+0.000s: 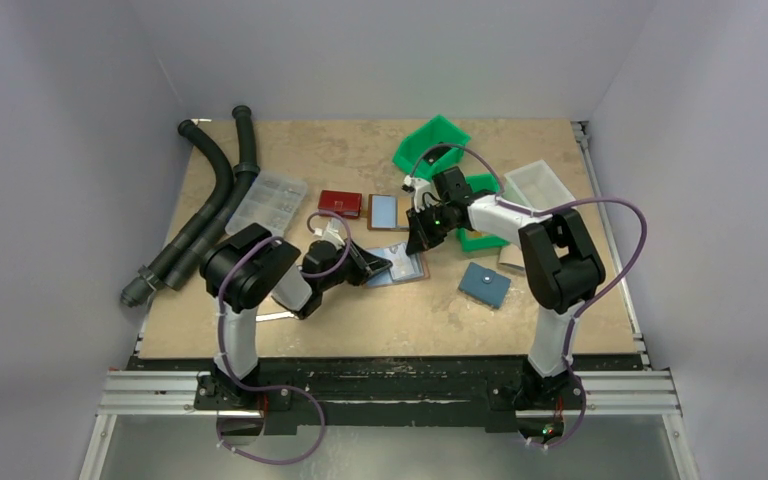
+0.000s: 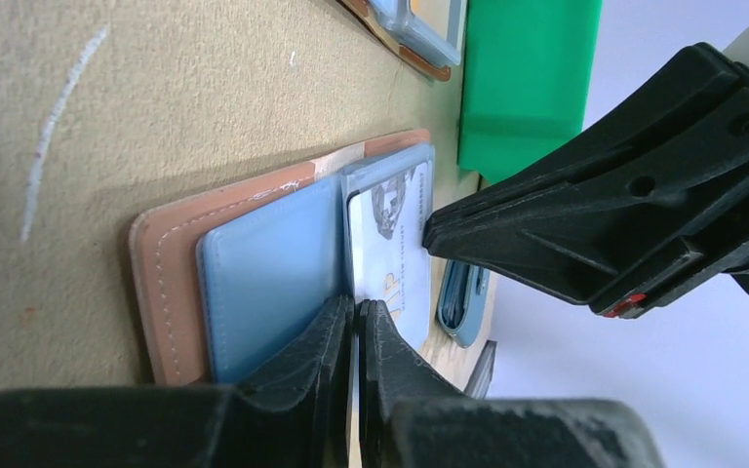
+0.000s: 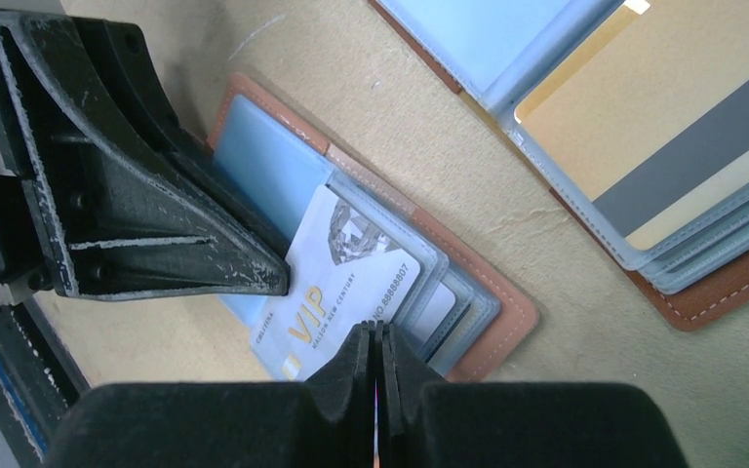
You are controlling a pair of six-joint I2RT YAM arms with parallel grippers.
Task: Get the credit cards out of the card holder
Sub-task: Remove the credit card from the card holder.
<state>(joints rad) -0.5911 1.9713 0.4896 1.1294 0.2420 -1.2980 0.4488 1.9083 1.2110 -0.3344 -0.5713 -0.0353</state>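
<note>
The worktop [image 1: 380, 325] carries black hoses [image 1: 210, 200] along its left edge, reaching to the rear left corner. Two green bins [image 1: 430, 145] sit toward the rear edge, right of centre. A clear box [image 1: 268, 200] lies just beside the hoses.

An open brown holder [image 3: 507, 312] with blue pockets lies flat near the middle of the worktop, between the two arms. A second holder [image 3: 712, 292] lies just behind it, closer to the rear edge, with a tan card [image 3: 644, 136] bearing a grey stripe in its pocket. A blue pouch [image 1: 484, 284] lies right of the open holder, and a red wallet [image 1: 340, 203] lies left of the second holder.

The left gripper [image 2: 354, 310] has its fingers pressed together on one long edge of the white card [image 3: 346, 263]. That card sits skewed and part-way out of the open holder's pocket. The right gripper [image 3: 377, 336] is closed tight with its tips touching the card's opposite edge; whether it pinches the card cannot be told. A pale card [image 3: 436, 310] shows in a pocket underneath.
</note>
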